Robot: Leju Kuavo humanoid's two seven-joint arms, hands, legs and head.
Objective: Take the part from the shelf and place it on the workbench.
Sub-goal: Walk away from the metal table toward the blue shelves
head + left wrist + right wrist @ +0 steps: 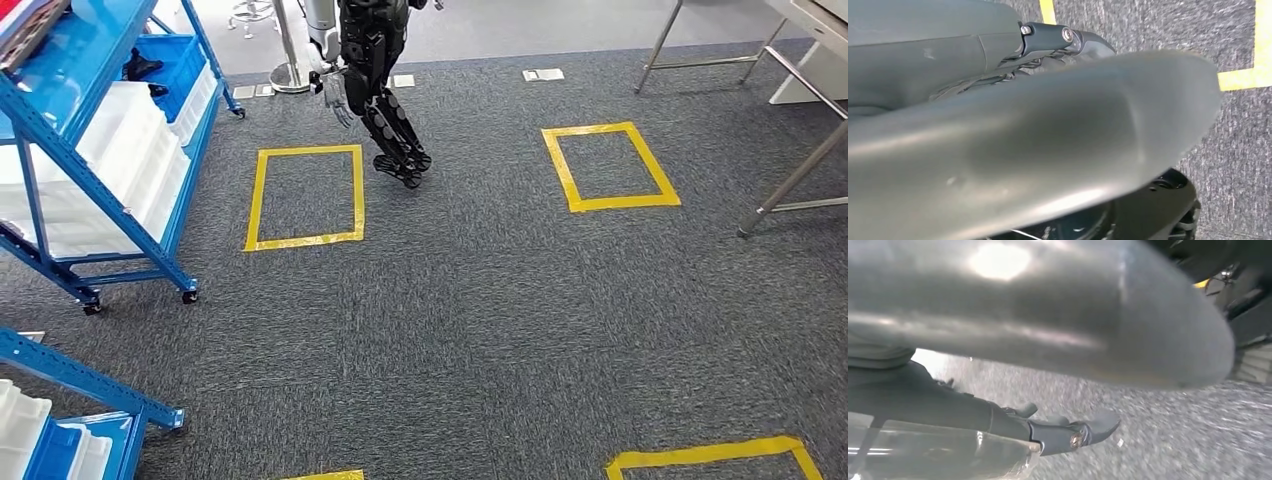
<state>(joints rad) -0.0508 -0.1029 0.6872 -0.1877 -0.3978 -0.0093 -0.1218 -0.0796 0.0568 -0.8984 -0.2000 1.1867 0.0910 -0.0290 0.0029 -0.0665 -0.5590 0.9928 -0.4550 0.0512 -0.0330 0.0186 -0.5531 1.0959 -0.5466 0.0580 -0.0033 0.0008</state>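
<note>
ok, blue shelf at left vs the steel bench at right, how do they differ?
The shelf has a blue painted frame; the bench is bare silver metal. The shelf stands on castors; the bench leg ends in a plain foot. The shelf carries white and blue bins; the bench top is mostly out of frame. Both stand on the grey carpet.

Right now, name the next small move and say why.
Probably turn left toward the blue shelf: its white bins sit at the head view's left edge, the workbench legs stand far right, and the right hand shows straight fingers holding nothing.
</note>
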